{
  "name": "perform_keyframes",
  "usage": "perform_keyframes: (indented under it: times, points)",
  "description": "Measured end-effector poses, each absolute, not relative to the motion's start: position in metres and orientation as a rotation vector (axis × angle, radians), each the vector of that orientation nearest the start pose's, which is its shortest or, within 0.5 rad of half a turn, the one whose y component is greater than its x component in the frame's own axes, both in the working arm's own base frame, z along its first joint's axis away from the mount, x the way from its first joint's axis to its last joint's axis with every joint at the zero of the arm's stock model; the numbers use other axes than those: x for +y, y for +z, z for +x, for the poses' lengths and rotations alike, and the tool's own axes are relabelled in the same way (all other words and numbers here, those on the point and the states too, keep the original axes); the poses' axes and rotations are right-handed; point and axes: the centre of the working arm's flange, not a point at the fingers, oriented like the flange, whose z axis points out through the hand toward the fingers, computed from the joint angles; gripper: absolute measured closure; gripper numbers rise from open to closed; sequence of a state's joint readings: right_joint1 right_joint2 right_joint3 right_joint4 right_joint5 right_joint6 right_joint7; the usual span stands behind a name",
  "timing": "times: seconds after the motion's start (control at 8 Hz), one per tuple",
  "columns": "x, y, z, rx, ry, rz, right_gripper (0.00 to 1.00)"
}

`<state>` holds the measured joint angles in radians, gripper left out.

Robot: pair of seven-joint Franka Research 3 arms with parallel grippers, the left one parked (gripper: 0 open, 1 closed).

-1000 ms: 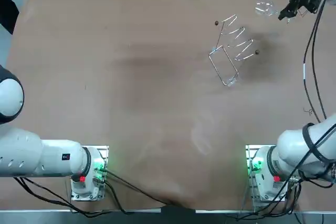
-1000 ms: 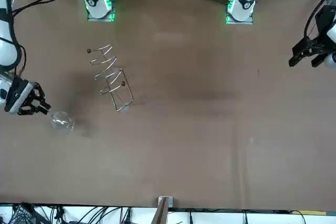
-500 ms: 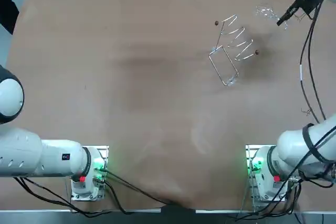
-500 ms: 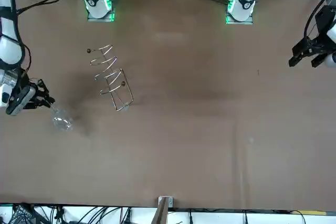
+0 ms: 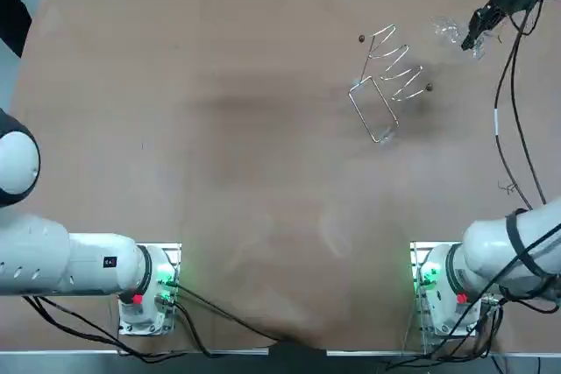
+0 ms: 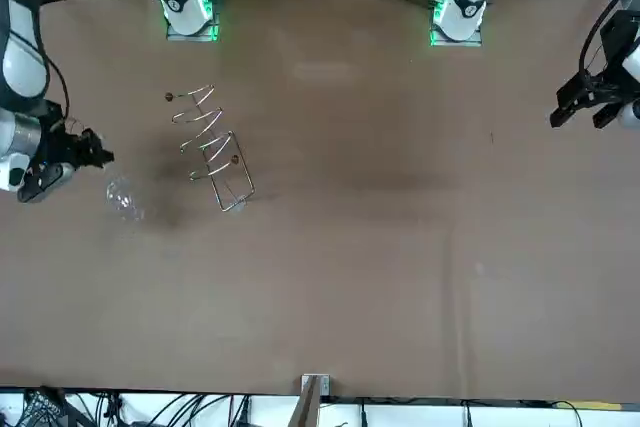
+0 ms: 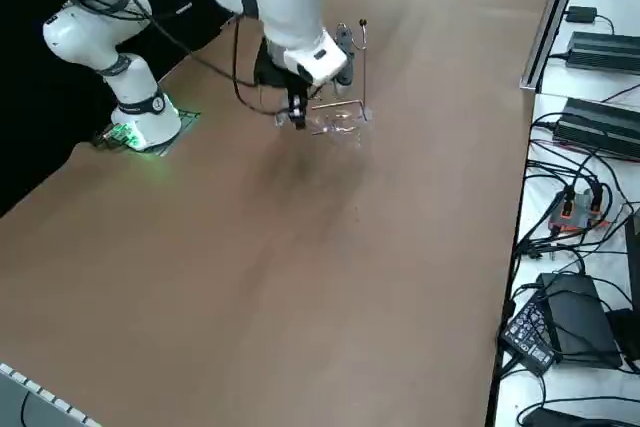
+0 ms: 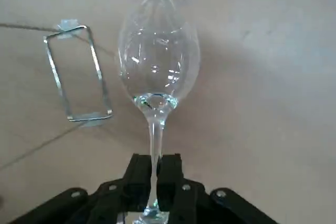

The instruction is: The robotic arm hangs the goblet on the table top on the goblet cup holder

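A clear glass goblet (image 5: 449, 32) (image 6: 122, 197) hangs just above the brown table at its far right, bowl pointing away from the fingers. My right gripper (image 5: 473, 34) (image 6: 95, 157) (image 7: 297, 115) is shut on its thin stem; in the wrist view the fingers (image 8: 139, 177) pinch the stem just above the foot, with the bowl (image 8: 158, 51) in front. The wire goblet holder (image 5: 388, 81) (image 6: 210, 145) (image 7: 362, 67) stands a short way to the goblet's left, apart from it. Its rectangular wire base (image 8: 79, 74) shows beside the bowl.
The table's far and right edges lie close to the gripper. The right arm's cable (image 5: 513, 129) hangs over the table's right side. Both arm bases (image 5: 434, 278) sit at the near edge. Power supplies and cables (image 7: 600, 47) lie on a bench beyond the table.
The gripper closed on the goblet's stem, raised the goblet off the table and carried it a little toward the robot, nearer the holder.
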<state>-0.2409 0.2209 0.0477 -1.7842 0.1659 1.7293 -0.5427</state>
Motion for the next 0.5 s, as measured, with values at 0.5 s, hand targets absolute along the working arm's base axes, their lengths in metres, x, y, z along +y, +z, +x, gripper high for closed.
perform_keyframes:
  times: [0.5]
  points:
    - [-0.064,0.431,0.599,0.101,0.533,-2.814,0.89]
